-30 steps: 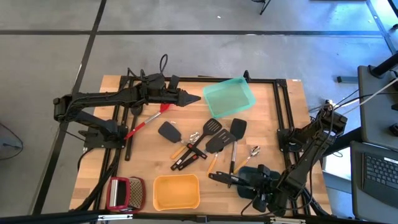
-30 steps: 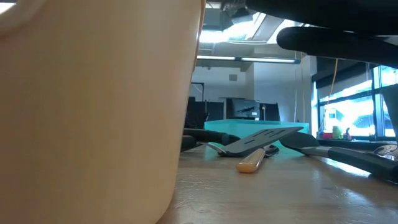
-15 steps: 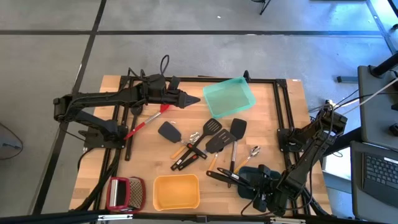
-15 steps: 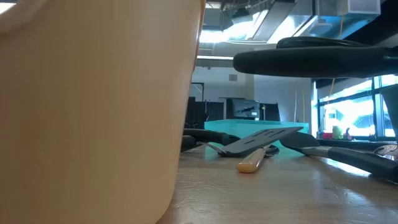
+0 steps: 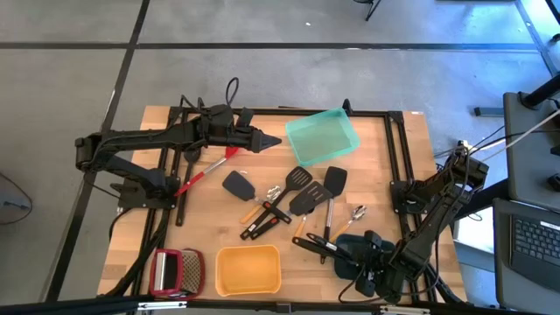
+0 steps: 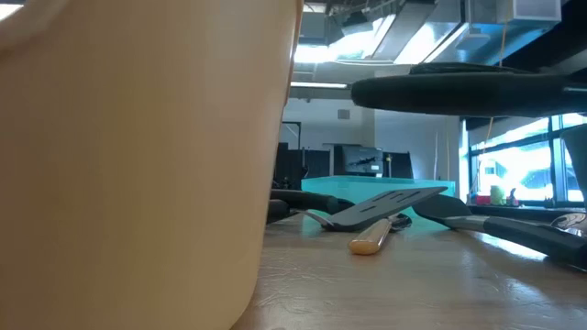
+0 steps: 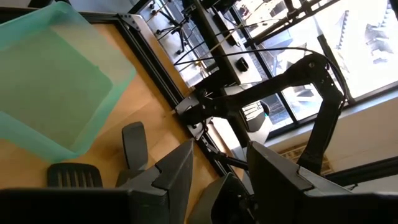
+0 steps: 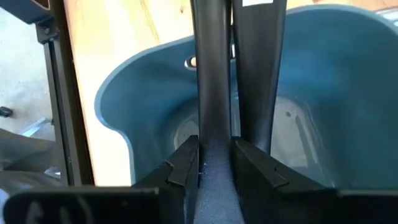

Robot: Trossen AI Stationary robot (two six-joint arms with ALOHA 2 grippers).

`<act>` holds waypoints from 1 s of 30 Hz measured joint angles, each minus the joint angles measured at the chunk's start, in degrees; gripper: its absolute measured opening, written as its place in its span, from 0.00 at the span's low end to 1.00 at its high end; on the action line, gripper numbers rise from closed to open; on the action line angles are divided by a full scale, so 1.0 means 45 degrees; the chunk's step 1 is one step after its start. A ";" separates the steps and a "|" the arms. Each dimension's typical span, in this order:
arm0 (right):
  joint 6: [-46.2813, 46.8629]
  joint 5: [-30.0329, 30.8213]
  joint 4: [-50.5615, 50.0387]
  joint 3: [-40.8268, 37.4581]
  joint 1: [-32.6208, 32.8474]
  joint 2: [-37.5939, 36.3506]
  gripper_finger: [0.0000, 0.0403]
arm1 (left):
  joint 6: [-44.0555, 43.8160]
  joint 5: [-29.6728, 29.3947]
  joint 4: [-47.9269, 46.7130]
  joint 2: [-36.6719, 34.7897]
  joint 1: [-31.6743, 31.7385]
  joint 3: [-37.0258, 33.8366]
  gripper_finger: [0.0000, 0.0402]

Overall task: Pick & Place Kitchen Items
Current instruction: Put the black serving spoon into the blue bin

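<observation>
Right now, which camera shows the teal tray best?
The high view: the whole teal tray lies on the table's far side, ahead of the left gripper. The left wrist view shows most of it; the low view shows only an edge-on strip; the right wrist view shows none.

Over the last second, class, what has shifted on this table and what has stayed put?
The right tool, shut on a black utensil, holds it above the grey-blue tray; in the low view its handle now hangs lower and further left. The left tool, the red spoon and the other utensils stayed put.
</observation>
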 joint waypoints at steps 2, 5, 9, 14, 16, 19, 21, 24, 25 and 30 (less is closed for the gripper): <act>-0.0063 -0.0076 -0.0053 0.0005 0.0000 0.0000 0.23 | 0.0000 -0.0001 0.0000 0.0000 0.0000 0.0000 0.36; -0.1054 -0.0122 -0.0053 0.0005 0.0005 0.0000 0.23 | 0.0097 -0.0005 -0.0007 0.0000 0.0000 0.0000 0.36; -0.2177 -0.0161 -0.0109 0.0010 0.0005 0.0000 0.23 | 0.0111 -0.0005 -0.0215 0.0000 0.0000 0.0000 0.36; -0.2249 -0.0383 -0.0538 0.0014 0.0005 -0.0004 0.23 | 0.0199 -0.0005 -0.0308 0.0000 0.0000 0.0000 0.36; -0.2249 -0.0689 -0.0765 0.0019 0.0005 -0.0009 0.23 | 0.0199 -0.0005 -0.0306 0.0000 0.0000 0.0000 0.36; -0.2249 -0.0953 -0.0956 0.0024 0.0010 -0.0010 0.23 | 0.0257 -0.0005 -0.0321 0.0000 0.0054 0.0000 0.36; -0.2249 -0.0977 -0.0970 0.0024 0.0010 -0.0010 0.23 | 0.0257 -0.0005 -0.0403 0.0000 0.0118 0.0000 0.36; -0.2249 -0.0981 -0.0975 0.0024 0.0010 -0.0010 0.23 | 0.0257 -0.0005 -0.0466 0.0000 0.0241 0.0000 0.36; -0.2249 -0.0981 -0.0975 0.0024 0.0010 -0.0010 0.23 | 0.0257 0.0005 -0.0471 0.0000 0.0264 0.0000 0.36; -0.1751 -0.0797 -0.1010 0.0024 0.0016 -0.0010 0.23 | 0.0257 0.0052 -0.0476 0.0000 0.0340 0.0000 0.36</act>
